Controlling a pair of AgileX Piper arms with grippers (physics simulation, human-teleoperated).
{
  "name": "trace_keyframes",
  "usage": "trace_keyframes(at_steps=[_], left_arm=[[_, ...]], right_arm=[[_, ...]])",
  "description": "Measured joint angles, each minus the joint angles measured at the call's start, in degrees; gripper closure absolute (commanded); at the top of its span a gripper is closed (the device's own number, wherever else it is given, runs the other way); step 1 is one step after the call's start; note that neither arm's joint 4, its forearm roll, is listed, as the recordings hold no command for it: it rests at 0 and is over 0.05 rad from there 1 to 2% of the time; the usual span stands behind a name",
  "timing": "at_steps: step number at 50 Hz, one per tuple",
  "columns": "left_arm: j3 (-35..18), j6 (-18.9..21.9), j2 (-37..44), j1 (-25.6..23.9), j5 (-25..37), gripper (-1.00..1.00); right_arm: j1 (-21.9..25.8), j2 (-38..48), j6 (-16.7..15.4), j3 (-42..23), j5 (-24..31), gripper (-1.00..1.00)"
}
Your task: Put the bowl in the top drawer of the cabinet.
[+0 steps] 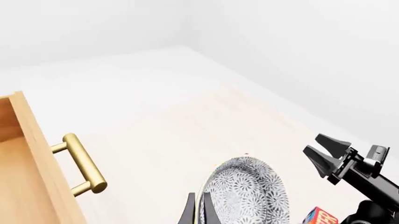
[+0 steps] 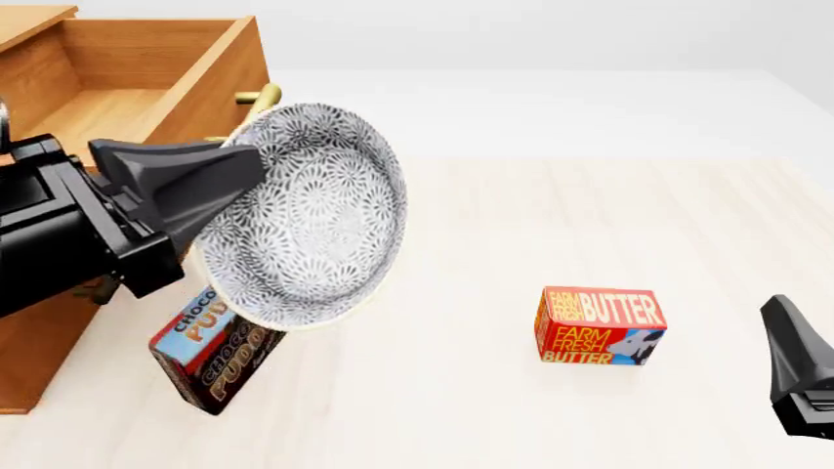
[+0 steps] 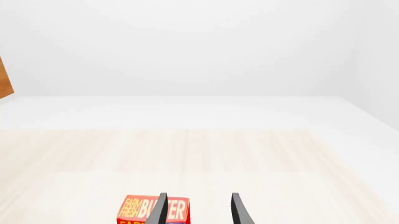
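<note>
The left gripper (image 2: 248,176) pinched the bowl (image 2: 307,230) by its rim, tilted on edge beside the open top drawer (image 2: 144,73); it needed levelling above the cavity before release

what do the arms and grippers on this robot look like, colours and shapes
Both arms are black and blocky. The left gripper has dark grey, wedge-shaped fingers tapering to points, on a boxy black wrist housing. The right gripper shows the same pointed dark fingers on a black body with small grey fittings. No cables or markings are visible.
</note>
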Motion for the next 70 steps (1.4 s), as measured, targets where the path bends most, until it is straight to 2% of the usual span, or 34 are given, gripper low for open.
trace_keyframes(at_steps=[25,35,58,70], left_arm=[[-10.4,10.9,2.1,10.3,6.2,1.0],[-14.0,14.0,3.3,14.6,7.1,1.0],[-20.1,17.0,6.7,25.2,6.5,1.0],[-22.0,17.2,8.8,30.5,5.8,1.0]], right_arm=[[0.0,0.0,0.0,0.0,0.0,-1.0],[0.0,0.0,0.0,0.0,0.0,-1.0],[0.0,0.0,0.0,0.0,0.0,-1.0],[0.0,0.0,0.0,0.0,0.0,-1.0]])
